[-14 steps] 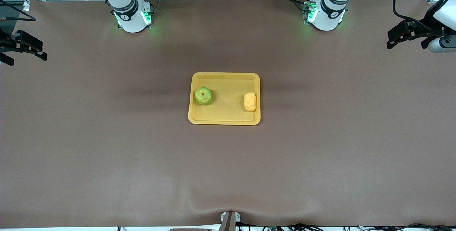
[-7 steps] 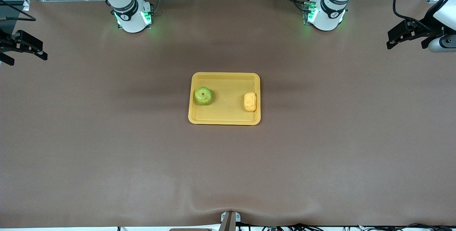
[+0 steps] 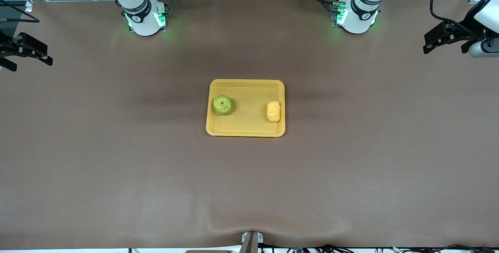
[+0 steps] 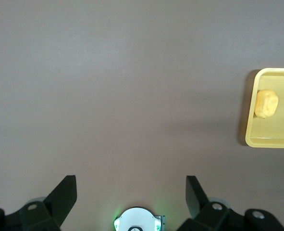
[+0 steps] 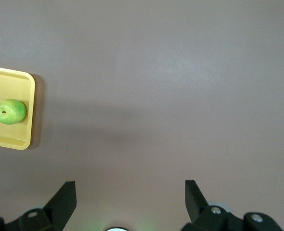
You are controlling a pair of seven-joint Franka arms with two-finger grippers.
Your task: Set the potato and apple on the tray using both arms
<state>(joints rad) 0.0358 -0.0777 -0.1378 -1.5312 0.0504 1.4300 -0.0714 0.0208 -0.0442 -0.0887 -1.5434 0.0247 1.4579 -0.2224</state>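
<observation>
Apple [image 3: 222, 105] and potato [image 3: 273, 111] sit in the tray [image 3: 245, 131], well apart from both wide-open grippers, left [image 4: 131, 190] and right [image 5: 130, 191]; smooth, round, likely slippery — grip mid-body.

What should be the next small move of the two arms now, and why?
Probably none beyond holding still: the apple and the potato both lie on the tray, apart. The left pincer and the right pincer are open and empty over bare table, so the task looks finished.
</observation>
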